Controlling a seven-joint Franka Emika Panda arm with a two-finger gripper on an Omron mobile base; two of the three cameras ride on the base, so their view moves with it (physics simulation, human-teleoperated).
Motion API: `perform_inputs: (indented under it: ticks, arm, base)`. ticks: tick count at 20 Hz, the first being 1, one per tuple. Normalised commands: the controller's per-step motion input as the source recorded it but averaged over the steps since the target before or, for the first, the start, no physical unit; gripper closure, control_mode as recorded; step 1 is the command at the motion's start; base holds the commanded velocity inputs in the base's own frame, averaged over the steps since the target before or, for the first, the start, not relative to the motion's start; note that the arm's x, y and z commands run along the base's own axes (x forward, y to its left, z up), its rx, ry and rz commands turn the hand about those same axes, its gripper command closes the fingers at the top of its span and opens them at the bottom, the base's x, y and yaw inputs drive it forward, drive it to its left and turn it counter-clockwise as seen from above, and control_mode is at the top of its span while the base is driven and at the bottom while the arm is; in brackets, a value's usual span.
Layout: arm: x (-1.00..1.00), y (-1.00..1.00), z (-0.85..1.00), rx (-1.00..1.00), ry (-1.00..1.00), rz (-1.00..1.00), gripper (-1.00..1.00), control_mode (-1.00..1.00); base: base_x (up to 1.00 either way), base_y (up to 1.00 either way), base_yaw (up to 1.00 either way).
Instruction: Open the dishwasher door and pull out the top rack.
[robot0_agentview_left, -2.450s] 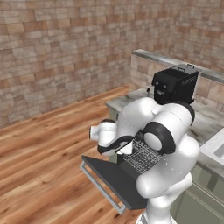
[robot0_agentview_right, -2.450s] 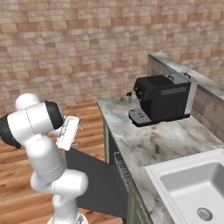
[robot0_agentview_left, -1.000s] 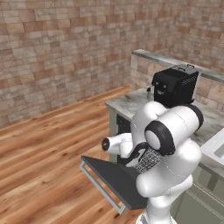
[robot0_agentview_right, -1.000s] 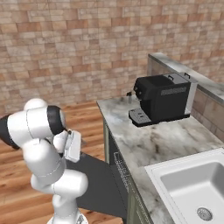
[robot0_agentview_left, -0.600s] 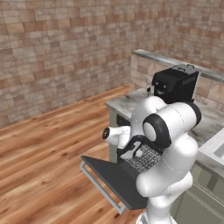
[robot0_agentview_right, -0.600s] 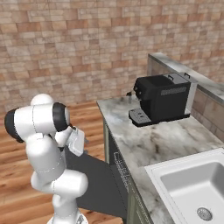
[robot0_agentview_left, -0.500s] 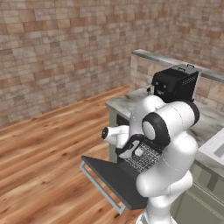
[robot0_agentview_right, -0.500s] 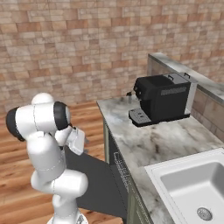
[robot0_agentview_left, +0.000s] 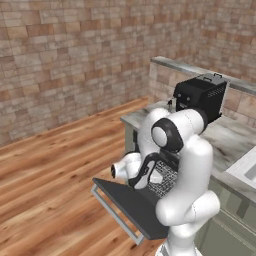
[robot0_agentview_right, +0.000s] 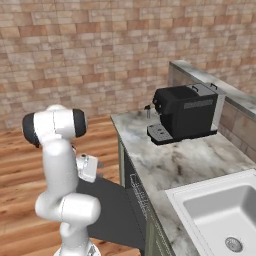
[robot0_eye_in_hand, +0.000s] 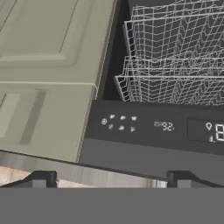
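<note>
The dishwasher door lies open and flat, a dark panel with a silver bar handle along its outer edge. In the hand view the black control strip runs across the frame. My gripper is open, with nothing between the fingertips, and sits before the dishwasher opening, well away from the handle. Beyond the strip stand silver wire baskets; the upper one is the top rack, inside the dishwasher. Wire rack also shows behind my forearm, above the door.
A black coffee machine stands on the marble counter, and a sink lies at the right. Green cabinet fronts flank the dishwasher. Wooden floor spreads out to the left, below a brick wall.
My elbow has risen and swung toward the counter, and the hand has shifted slightly toward the dishwasher opening. The door stays flat open and the jaws stay wide.
</note>
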Motion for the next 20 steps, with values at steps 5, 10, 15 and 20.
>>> perform_inputs:
  ticks: [5,10,15,20]
  arm:
    - [0.08,0.00,-0.24,-0.19,0.00,0.00,-1.00,-1.00]
    - [0.23,-0.02,-0.14,-0.07,0.01,0.00,-1.00,-1.00]
    - [0.30,-0.13,-0.14,-0.01,0.06,0.00,-1.00,-1.00]
    - [0.34,-0.20,-0.23,-0.01,0.07,0.00,-1.00,-1.00]
  base:
    - [0.00,0.00,0.00]
    - [0.00,0.00,0.00]
    - [0.00,0.00,0.00]
    - [0.00,0.00,0.00]
